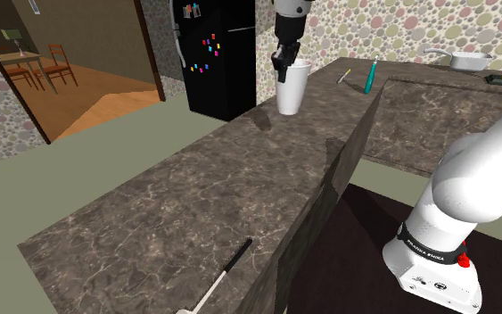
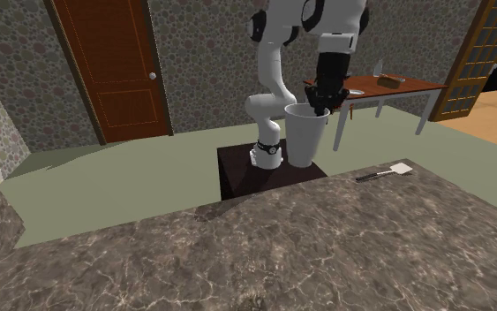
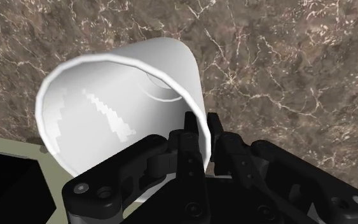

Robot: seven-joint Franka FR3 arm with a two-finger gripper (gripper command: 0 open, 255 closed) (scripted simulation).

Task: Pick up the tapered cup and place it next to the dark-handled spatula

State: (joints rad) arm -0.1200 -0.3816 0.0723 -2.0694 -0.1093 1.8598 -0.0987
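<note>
Holds the white tapered cup (image 1: 292,89) by its rim in the black gripper (image 1: 282,64), jaws drawn narrow onto the wall. From the wrist view, one of the fingers (image 3: 189,137) inside the cup, the other outside, the thin wall pinched between.

Upright at the far end of the dark marbled counter (image 1: 168,205) in the shoulder view, with a black fridge (image 1: 222,53) behind. Cannot tell whether the base rests on the stone or hangs just above it: underside hidden by the cup's own body in the wrist view, contact line unclear elsewhere. In the second exterior view, partly covers the white arm (image 2: 268,97) behind it.

Well apart from the dark-handled spatula (image 1: 218,281), which lies flat at the counter's near end, pale blade cut off by the shoulder view's lower edge. Shown whole in the second exterior view, toward that view's right of the cup.

Too small to name: a teal thing (image 1: 369,78) on the far counter.
</note>
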